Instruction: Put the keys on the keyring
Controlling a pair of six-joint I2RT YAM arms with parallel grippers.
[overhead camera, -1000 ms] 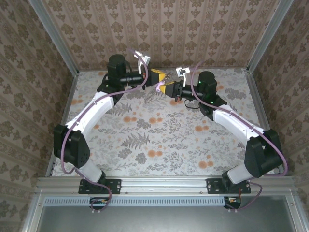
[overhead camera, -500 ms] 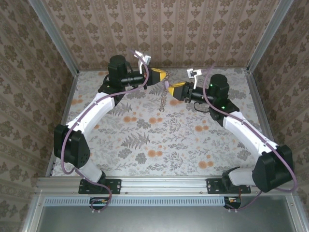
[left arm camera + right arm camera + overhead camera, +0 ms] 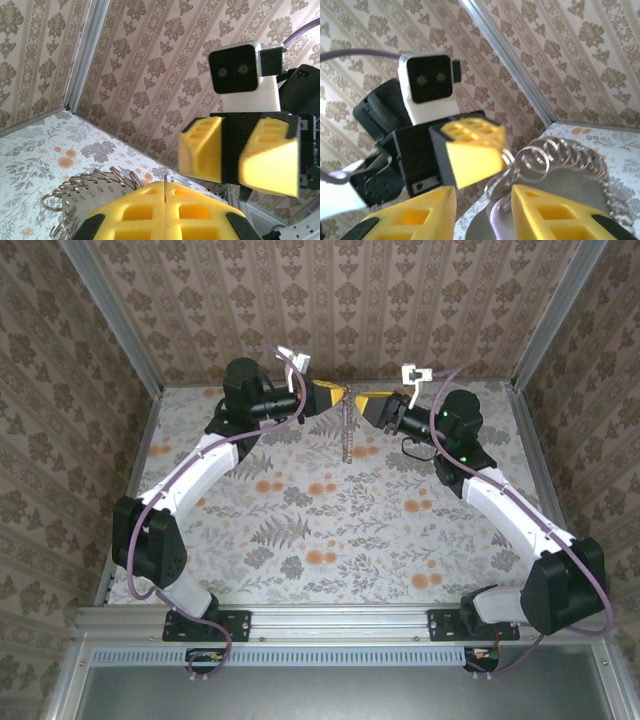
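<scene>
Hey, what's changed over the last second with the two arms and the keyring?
The right gripper opened and pulled back to its right, away from the left gripper. The keyring now hangs straight down from the left gripper alone. The left gripper stayed where it was, shut on the keyring.
</scene>
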